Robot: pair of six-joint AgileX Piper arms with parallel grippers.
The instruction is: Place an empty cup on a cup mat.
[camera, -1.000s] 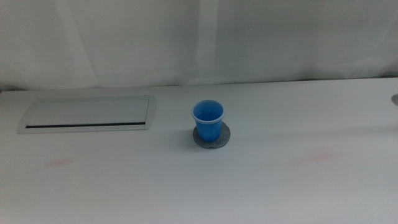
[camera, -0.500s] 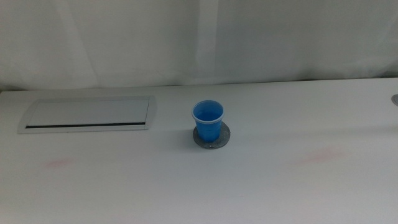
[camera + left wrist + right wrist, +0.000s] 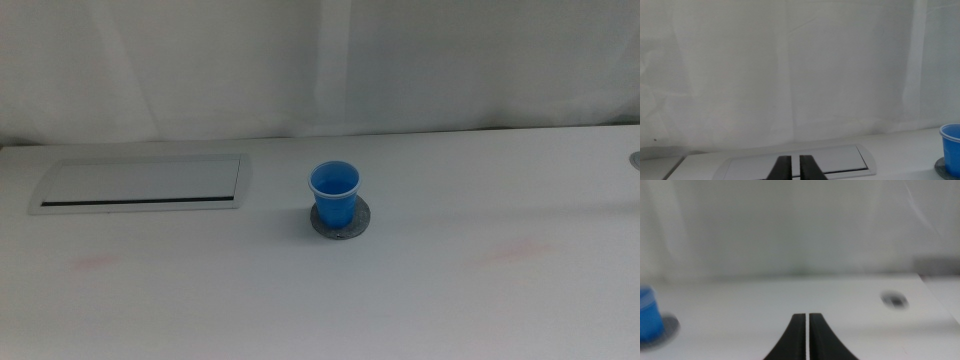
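Near the middle of the white table [image 3: 480, 300], the cup [image 3: 333, 194] stands upright on the cup mat [image 3: 341, 222], its base inside the grey disc with a ring of mat showing around the near side and the right. The cup's inside shows only blue, and its pale rim is level. To the left, well apart from the mat, lies a white rectangular panel [image 3: 140, 182] with a dark slot along its near edge. A small dark round fitting [image 3: 635, 159] sits at the table's right edge, far from the cup. Bare tabletop surrounds the mat on all sides, wide toward the front and the right, and a pale curtain [image 3: 320, 60] closes off the far edge of the table.

Neither arm appears in the middle view. The left gripper [image 3: 795, 169] hangs back over the panel side, its two dark jaws nearly together with only a thin slit between them, holding nothing. The right gripper [image 3: 807, 337] waits on the other side, jaws likewise drawn together to a hairline gap and touching nothing, with the cup and mat off at the edge of its view
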